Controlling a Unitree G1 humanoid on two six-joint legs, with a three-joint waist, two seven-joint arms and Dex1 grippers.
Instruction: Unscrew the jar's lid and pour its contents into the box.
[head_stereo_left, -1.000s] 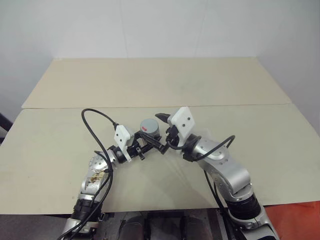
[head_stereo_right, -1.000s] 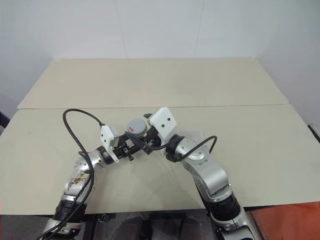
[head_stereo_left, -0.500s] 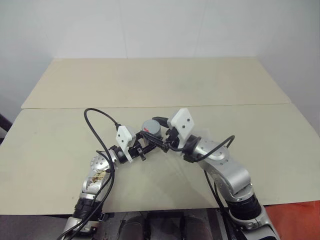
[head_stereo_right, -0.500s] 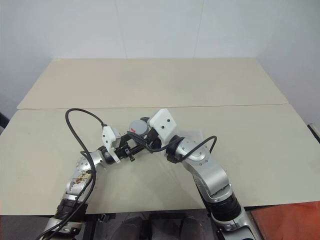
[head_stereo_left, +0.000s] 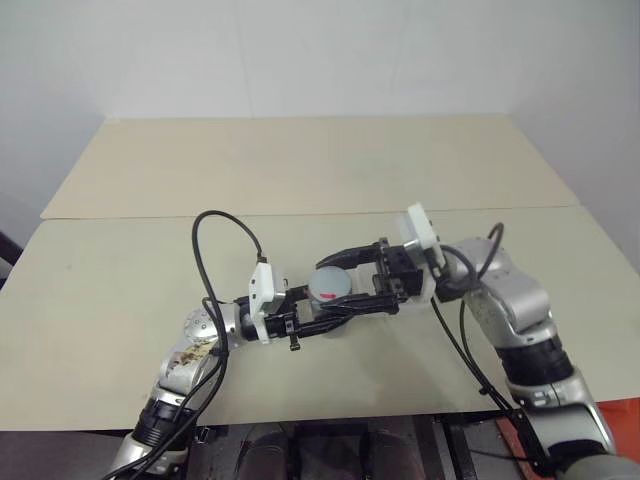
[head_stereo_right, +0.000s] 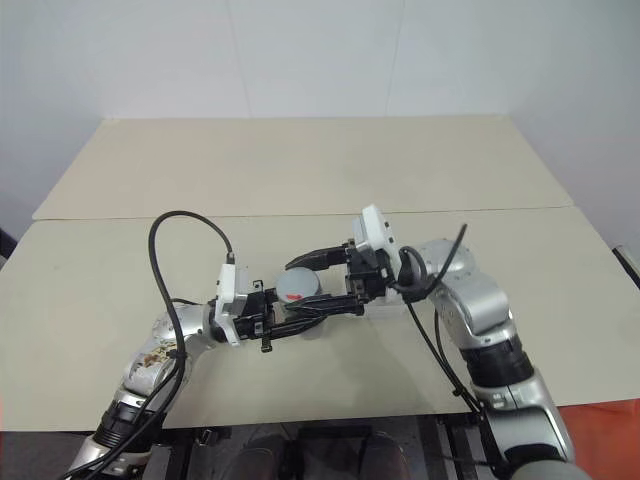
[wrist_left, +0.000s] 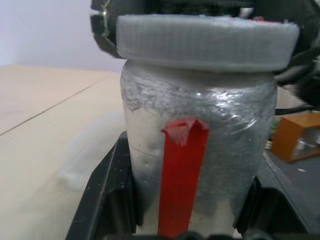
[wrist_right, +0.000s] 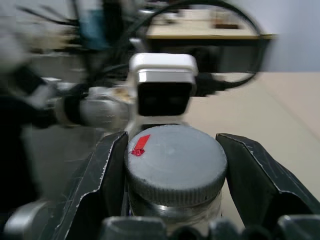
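Left eye view: going left to right, our left gripper (head_stereo_left: 318, 322) is clamped tight on the jar (wrist_left: 197, 150), holding it up off the table. Our right gripper (wrist_right: 172, 165) has closed around the lid (wrist_right: 175, 160) between its fingers. We're at the unscrewing step; next we'd guess twist the lid off.

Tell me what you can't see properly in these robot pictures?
- What is inside the jar: in the left wrist view its wrapped wall and red strip hide the contents.
- The box: in the right eye view the right gripper covers nearly all of it.
- Whether the right gripper's fingers press the lid: the right wrist view cannot settle it.
- The jar's base: left gripper fingers hide it.
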